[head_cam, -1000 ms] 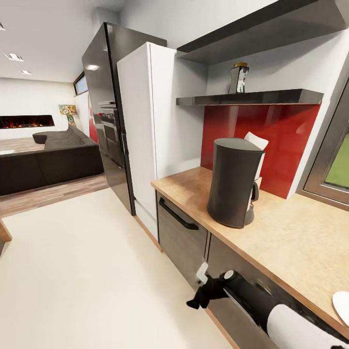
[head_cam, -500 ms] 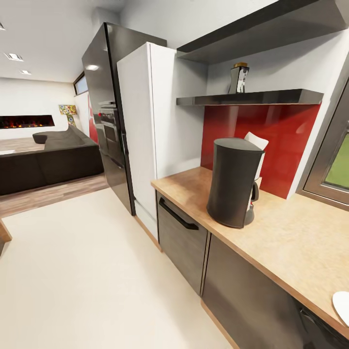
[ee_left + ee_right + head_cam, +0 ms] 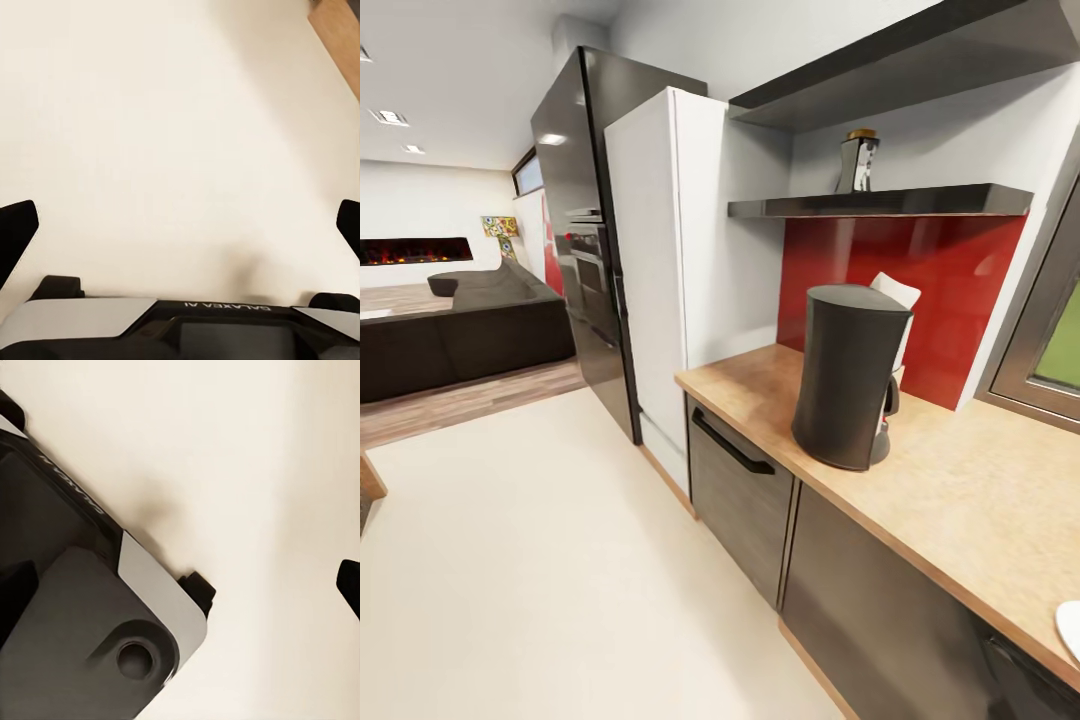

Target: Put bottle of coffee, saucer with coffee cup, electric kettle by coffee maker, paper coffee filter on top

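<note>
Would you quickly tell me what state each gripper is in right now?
Left gripper: open, holding nothing, over the pale floor.
Right gripper: open, holding nothing.

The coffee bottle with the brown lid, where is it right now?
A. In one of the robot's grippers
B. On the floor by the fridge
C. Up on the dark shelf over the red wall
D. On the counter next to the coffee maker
C: in the head view the coffee bottle stands on the dark shelf, above the red wall panel and higher than the coffee maker on the countertop.
</note>
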Tool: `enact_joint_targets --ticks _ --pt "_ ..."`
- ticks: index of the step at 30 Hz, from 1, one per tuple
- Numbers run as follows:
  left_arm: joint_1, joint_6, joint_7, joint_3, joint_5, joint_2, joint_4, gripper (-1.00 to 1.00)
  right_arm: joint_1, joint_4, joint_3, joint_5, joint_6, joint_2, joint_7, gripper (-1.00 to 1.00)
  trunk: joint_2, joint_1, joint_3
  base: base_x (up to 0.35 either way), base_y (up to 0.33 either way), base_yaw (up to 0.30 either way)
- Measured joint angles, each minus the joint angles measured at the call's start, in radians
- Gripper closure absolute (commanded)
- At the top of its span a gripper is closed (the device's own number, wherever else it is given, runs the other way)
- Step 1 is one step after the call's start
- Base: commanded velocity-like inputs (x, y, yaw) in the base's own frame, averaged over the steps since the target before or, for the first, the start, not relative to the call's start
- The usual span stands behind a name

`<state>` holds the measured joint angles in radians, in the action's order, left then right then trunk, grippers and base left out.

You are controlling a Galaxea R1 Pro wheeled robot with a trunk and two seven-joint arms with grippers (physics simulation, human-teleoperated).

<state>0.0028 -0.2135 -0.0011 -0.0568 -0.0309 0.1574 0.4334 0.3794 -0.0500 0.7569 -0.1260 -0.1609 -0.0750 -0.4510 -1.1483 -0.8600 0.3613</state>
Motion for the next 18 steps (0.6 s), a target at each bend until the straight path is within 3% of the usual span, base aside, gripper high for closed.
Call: enact_joint_targets --ticks 8,18 --pt "0.0 0.0 0.0 0.0 0.0 0.0 0.0 -1.0 0.0 0.0 0.0 0.0 0.0 0.0 0.0 -1.0 0.0 0.0 0.0 0.0 0.017 -0.007" --pt "0.0 0.0 0.0 -0.001 0.0 -0.001 0.0 -1.0 -0.001 0.0 0.0 0.001 0.0 -0.001 0.0 -1.0 0.0 0.0 -0.005 0.0 0.0 -0.197"
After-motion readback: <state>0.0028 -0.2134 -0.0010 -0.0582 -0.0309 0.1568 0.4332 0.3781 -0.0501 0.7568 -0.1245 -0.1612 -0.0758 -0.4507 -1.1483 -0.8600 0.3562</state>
